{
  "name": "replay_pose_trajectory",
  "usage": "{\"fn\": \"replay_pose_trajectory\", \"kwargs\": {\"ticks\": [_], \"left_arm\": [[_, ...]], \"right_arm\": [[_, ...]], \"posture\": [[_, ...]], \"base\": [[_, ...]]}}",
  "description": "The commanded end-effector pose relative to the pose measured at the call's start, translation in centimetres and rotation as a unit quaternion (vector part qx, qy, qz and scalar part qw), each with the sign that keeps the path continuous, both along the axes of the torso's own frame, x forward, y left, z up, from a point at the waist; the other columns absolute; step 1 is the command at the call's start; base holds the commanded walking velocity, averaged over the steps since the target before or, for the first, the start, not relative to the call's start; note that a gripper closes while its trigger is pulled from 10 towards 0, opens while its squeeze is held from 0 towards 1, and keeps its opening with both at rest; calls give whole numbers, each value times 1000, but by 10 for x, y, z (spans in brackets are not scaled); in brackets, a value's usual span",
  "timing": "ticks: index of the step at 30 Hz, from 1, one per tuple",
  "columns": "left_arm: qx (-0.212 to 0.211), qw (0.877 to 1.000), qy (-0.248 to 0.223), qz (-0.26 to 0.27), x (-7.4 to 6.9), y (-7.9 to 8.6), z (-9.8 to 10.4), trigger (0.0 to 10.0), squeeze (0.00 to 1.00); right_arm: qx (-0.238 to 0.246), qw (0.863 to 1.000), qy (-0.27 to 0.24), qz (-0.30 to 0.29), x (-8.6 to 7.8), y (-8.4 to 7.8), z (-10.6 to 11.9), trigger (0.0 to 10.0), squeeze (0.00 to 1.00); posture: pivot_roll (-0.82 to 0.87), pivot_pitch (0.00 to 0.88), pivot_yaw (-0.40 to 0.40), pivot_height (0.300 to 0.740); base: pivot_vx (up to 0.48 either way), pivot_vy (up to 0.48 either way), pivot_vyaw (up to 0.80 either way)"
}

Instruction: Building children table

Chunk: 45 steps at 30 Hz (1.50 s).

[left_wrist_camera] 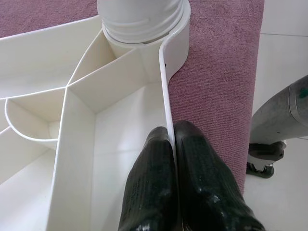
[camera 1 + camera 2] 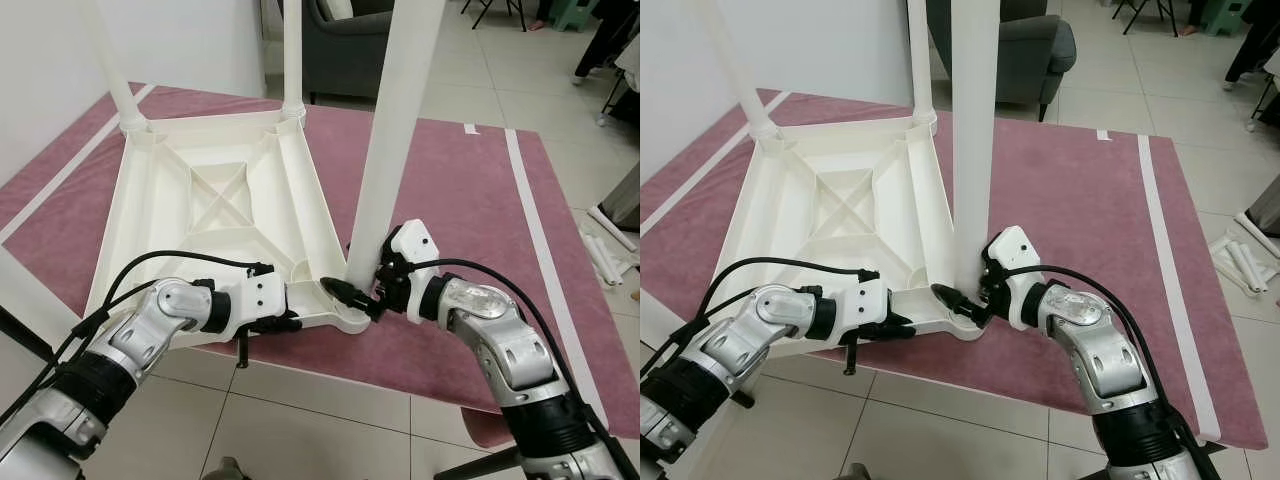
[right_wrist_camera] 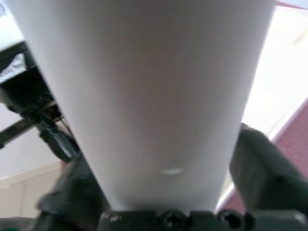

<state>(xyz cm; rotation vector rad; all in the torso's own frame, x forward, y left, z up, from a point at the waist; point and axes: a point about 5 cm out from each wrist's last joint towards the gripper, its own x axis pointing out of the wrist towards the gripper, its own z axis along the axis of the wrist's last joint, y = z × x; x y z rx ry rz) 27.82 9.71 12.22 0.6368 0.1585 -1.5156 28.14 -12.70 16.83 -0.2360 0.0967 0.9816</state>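
A white plastic children's table (image 2: 215,190) lies upside down on a dark pink rug (image 2: 460,210), with its underside ribs facing up and its near edge close to the near edge of the rug, next to the tiled floor (image 2: 300,420). Two legs already stand upright in the far corners of the table, one at the far left (image 2: 118,85) and one at the far right (image 2: 292,60). A third leg (image 2: 395,140), thick and white, stands upright in the socket at the near right corner of the table. The right gripper (image 2: 362,290) is closed around the bottom part of this leg, just above the socket, with one black finger on each side of it. The left gripper (image 1: 172,159) pinches the thin near rim of the table, close to the same corner; its two black fingers (image 1: 149,178) are pressed together with the rim between them. At the far edge of the rug a dark grey armchair (image 2: 1025,55) stands on the tiles. Near the right side of the rug some white tube parts (image 2: 605,250) lie on the floor.
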Motion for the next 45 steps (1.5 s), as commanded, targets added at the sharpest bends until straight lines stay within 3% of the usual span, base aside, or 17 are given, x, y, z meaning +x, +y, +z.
{"fn": "replay_pose_trajectory", "kwargs": {"ticks": [1, 8, 10, 14, 17, 18, 21, 25, 28, 29, 30, 31, 33, 34, 39, 40, 45], "left_arm": [[34, 982, 58, -179, -25, -10, 3, 0, 0], [21, 983, 57, -171, -25, -15, 5, 0, 0], [5, 986, 53, -159, -21, -24, 8, 0, 0], [-7, 987, 51, -152, -18, -31, 11, 0, 0], [-19, 988, 46, -148, -13, -40, 16, 0, 0], [-31, 988, 41, -146, -6, -51, 22, 0, 0], [-34, 988, 40, -147, -4, -55, 24, 0, 0], [-44, 988, 35, -144, 5, -73, 30, 0, 0], [-49, 988, 34, -144, 8, -78, 33, 0, 0], [-49, 988, 35, -144, 9, -77, 33, 0, 0], [-49, 988, 35, -144, 9, -77, 33, 0, 0], [-48, 988, 38, -143, 9, -74, 31, 0, 0], [-47, 988, 39, -142, 8, -72, 30, 0, 0], [-46, 988, 41, -142, 7, -70, 29, 0, 0], [-42, 988, 46, -142, 4, -65, 25, 0, 0], [-38, 987, 47, -147, 2, -63, 23, 0, 0], [-25, 985, 49, -161, -4, -56, 19, 0, 0]], "right_arm": [[4, 999, 19, 31, 0, 10, -4, 0, 0], [-2, 999, 26, -30, 9, 8, -14, 0, 0], [-10, 990, 30, -140, 20, 2, -23, 0, 0], [-12, 973, 34, -229, 26, -4, -29, 0, 0], [-10, 943, 39, -330, 30, -11, -34, 0, 0], [-5, 904, 36, -426, 31, -18, -36, 0, 0], [-2, 890, 36, -454, 31, -20, -36, 0, 0], [-1, 832, 23, -554, 25, -10, -39, 0, 0], [2, 832, 20, -555, 22, 6, -39, 0, 0], [7, 837, 16, -547, 21, 10, -37, 8471, 0], [7, 837, 16, -547, 21, 10, -37, 8471, 0], [23, 853, 16, -521, 22, 17, -34, 10000, 0], [26, 856, 7, -517, 22, 16, -31, 10000, 0], [39, 864, 1, -503, 23, 16, -27, 10000, 1000], [71, 889, -25, -451, 26, 17, -13, 10000, 1000], [75, 912, -36, -402, 25, 20, -5, 10000, 0], [69, 949, -50, -305, 22, 23, 5, 10000, 0]], "posture": [[68, 17, 18, 740], [69, 19, 15, 740], [63, 24, 20, 740], [60, 27, 22, 740], [53, 31, 28, 740], [44, 36, 39, 740], [44, 36, 39, 740], [33, 40, 50, 740], [28, 42, 54, 740], [28, 44, 56, 740], [28, 44, 56, 740], [30, 45, 54, 740], [31, 44, 52, 740], [32, 44, 50, 740], [33, 43, 49, 740], [37, 42, 42, 740], [38, 41, 41, 740]], "base": [[0, 0, 0], [0, 0, 0], [0, 0, 0], [0, 0, 0], [0, 0, 0], [0, 0, 0], [0, 0, 0], [0, 0, 0], [0, 0, 0], [0, 0, 0], [0, 0, 0], [0, 0, 0], [0, 0, 0], [0, 0, 0], [0, 0, 0], [0, 0, 0], [0, 0, 0]]}}
